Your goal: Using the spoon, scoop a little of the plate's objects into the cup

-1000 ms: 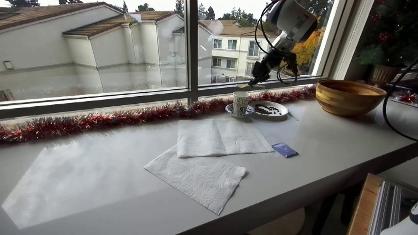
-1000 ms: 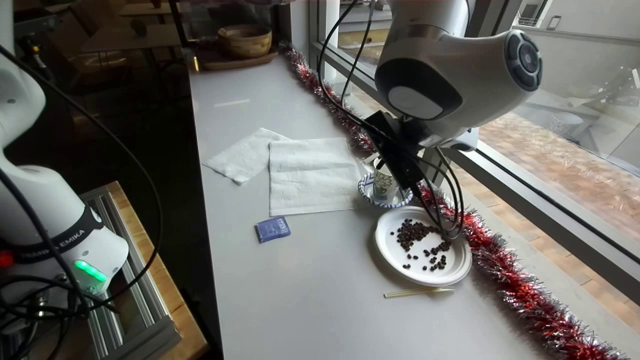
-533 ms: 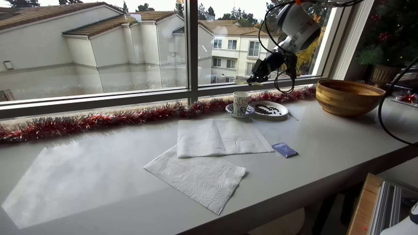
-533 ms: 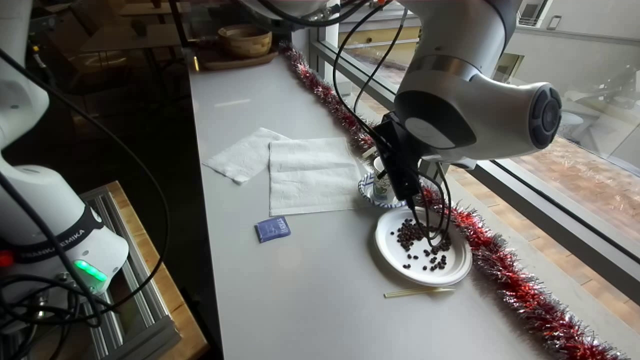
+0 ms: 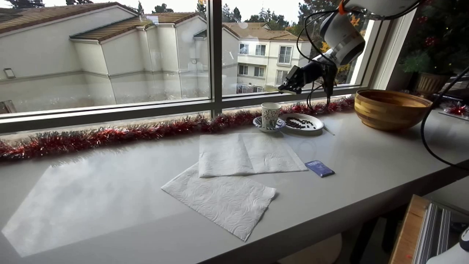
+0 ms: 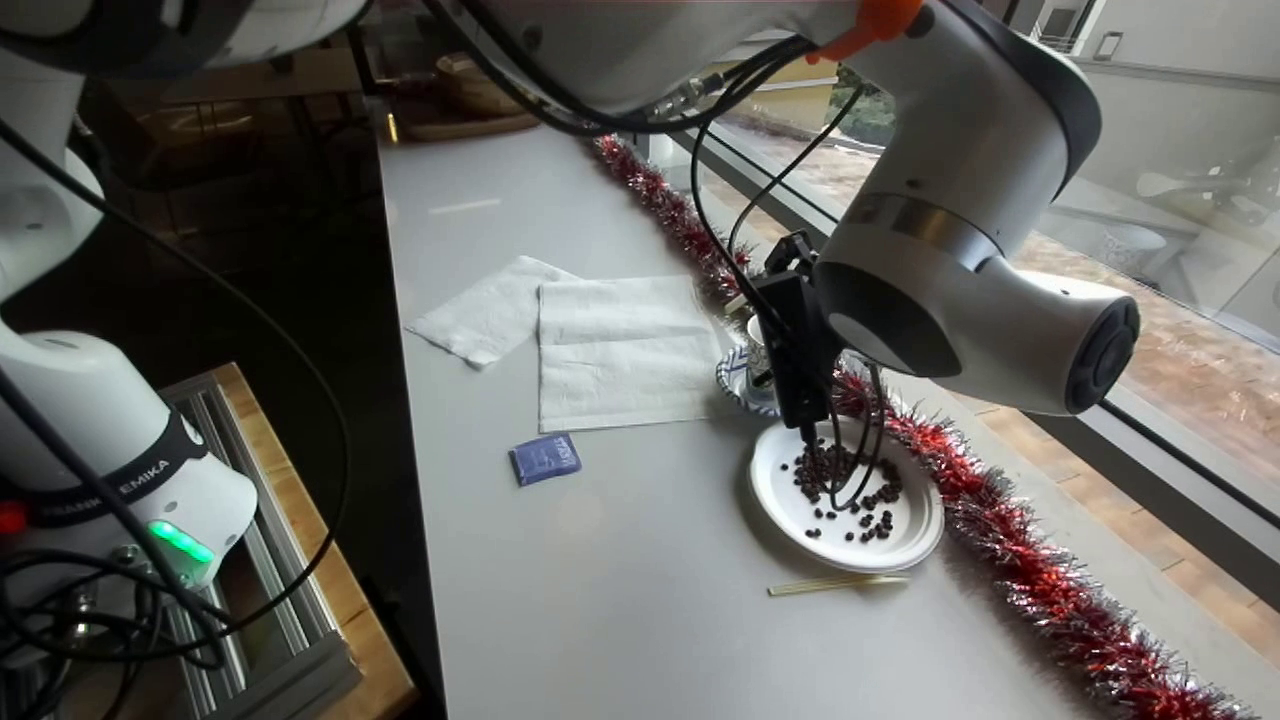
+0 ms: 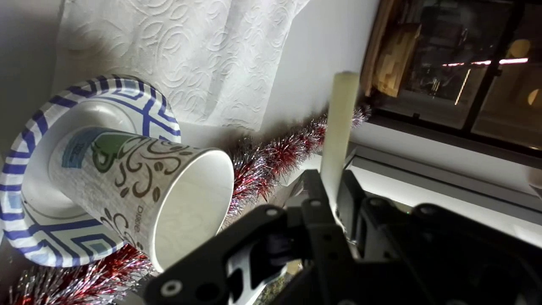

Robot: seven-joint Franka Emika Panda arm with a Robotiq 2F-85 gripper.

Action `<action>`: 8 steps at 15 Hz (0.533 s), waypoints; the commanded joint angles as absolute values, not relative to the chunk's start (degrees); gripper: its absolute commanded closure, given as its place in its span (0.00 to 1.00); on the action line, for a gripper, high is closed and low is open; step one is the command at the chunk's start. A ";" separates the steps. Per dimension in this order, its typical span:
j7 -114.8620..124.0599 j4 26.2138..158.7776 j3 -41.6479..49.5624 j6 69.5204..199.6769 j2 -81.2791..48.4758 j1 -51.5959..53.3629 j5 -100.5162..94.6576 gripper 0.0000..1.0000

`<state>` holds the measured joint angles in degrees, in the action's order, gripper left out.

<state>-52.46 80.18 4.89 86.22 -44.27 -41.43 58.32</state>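
Wrist view, left to right: you have a round paper saucer (image 7: 25,142) with blue stripes, the tapered white cup (image 7: 139,190) upon it, patterned in brown swirls, then your claw (image 7: 332,182), clamped on the slim, pale spoon (image 7: 341,118). In an exterior view, the shallow plate (image 5: 318,119) sits just right of the saucer, bearing dark, pebbly pieces (image 5: 295,124).

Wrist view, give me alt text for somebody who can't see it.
A black gripper pinches a pale spoon, its straight end showing; at left in the frame, a patterned cup stands on a blue-and-white saucer. A white paper towel lies toward the top, and red-and-silver tinsel runs behind the cup.
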 commanded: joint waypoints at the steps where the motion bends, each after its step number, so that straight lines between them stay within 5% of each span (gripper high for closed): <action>1: -52.29 75.94 4.45 80.60 -47.76 -43.43 61.70 0.97; 8: -59.46 87.65 7.26 95.31 -37.66 -34.67 53.68 0.97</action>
<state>-55.96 79.51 5.99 88.67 -44.60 -39.65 57.54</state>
